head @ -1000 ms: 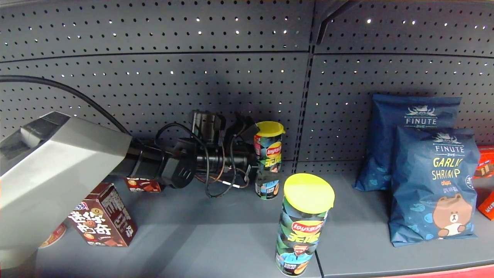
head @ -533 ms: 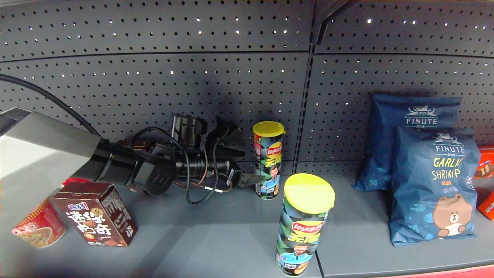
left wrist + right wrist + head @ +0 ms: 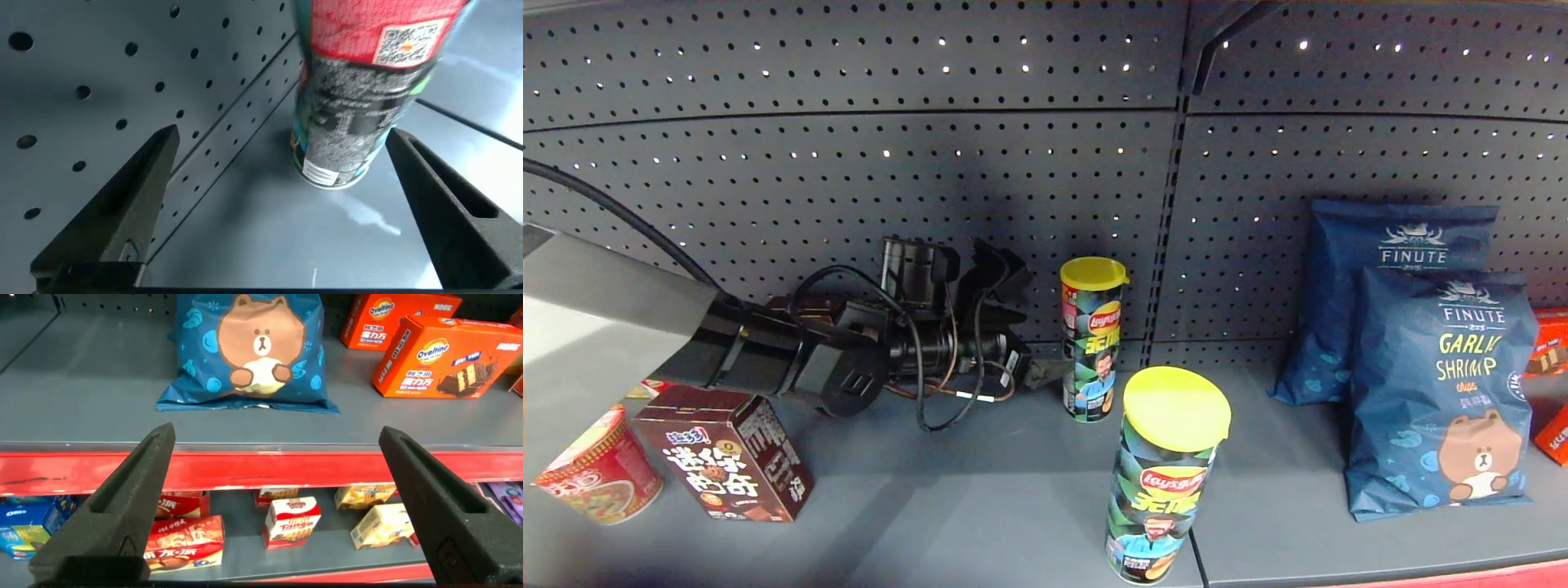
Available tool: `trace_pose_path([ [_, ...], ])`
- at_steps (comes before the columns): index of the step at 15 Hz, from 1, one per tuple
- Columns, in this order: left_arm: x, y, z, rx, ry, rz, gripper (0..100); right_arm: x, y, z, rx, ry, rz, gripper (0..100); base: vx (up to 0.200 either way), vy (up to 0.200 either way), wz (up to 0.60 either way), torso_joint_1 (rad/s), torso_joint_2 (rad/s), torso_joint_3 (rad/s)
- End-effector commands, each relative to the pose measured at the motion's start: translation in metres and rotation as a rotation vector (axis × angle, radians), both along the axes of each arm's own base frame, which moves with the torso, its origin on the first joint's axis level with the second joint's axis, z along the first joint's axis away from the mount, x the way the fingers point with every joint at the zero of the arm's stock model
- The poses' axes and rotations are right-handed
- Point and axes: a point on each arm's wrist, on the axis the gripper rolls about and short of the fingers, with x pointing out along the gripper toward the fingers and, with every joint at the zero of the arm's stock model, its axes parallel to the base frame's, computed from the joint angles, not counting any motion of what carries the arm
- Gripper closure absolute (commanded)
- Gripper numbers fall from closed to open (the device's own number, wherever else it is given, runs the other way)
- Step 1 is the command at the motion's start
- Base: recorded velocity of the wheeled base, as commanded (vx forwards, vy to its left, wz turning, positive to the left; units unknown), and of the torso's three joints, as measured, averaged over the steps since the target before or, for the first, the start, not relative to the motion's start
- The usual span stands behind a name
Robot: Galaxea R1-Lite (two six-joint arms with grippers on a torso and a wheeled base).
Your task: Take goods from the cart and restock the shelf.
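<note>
From the head view, the back chip can [image 3: 1092, 339] stands upright on the shelf [image 3: 980, 498], close to the pegboard. Just left of the can is the left gripper [image 3: 1031, 331], fingers spread and holding nothing. A second can [image 3: 1168, 474] stands in front of it to the right, and a brown box [image 3: 723, 465] is well to its left.

In the left wrist view, the can [image 3: 368, 90] stands beyond the parted fingers [image 3: 122, 220], touching neither.

In the right wrist view, the right gripper [image 3: 278, 506] is splayed and empty, facing a bear-printed bag [image 3: 253, 351].
</note>
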Motion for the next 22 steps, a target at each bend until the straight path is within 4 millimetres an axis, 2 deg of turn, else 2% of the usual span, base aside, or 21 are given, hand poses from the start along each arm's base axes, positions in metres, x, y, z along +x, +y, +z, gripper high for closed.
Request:
trace_pose_path([
  [1,-0.001,0.000,0.000,0.003,-0.005,0.008,0,0.000,0.000,0.000,0.000,0.001,0.000,0,0.000,0.000,0.00,0.000,0.00,0.000],
  [6,0.003,-0.001,0.001,-0.003,-0.051,0.060,0,0.000,0.000,0.000,0.000,0.001,0.000,0,0.000,0.000,0.00,0.000,0.00,0.000],
  [8,-0.010,0.004,-0.014,0.015,0.015,0.056,0,0.000,0.000,0.000,0.000,0.001,0.000,0,0.000,0.000,0.00,0.000,0.00,0.000],
  [10,-0.025,0.011,-0.011,0.009,0.007,0.057,0,0.000,0.000,0.000,0.000,0.001,-0.001,0,0.000,0.000,0.00,0.000,0.00,0.000],
  [13,-0.028,0.021,-0.011,0.008,-0.018,0.096,0,0.000,0.000,0.000,0.000,0.001,0.000,0,0.000,0.000,0.00,0.000,0.00,0.000],
  [14,-0.027,0.023,-0.009,0.030,-0.035,0.160,0,0.000,0.000,0.000,0.000,0.001,-0.001,0,0.000,0.000,0.00,0.000,0.00,0.000],
  [18,-0.028,0.010,-0.006,0.102,-0.088,0.353,0,0.000,0.000,0.000,0.000,0.001,0.000,0,0.000,0.000,0.00,0.000,0.00,0.000],
  [20,-0.034,-0.004,-0.005,0.095,-0.086,0.418,0,0.000,0.000,0.000,0.000,0.001,-0.001,0,0.000,0.000,0.00,0.000,0.00,0.000],
  [22,-0.032,-0.006,-0.005,0.117,-0.098,0.489,0,0.000,0.000,0.000,0.000,0.001,0.000,0,0.000,0.000,0.00,0.000,0.00,0.000],
])
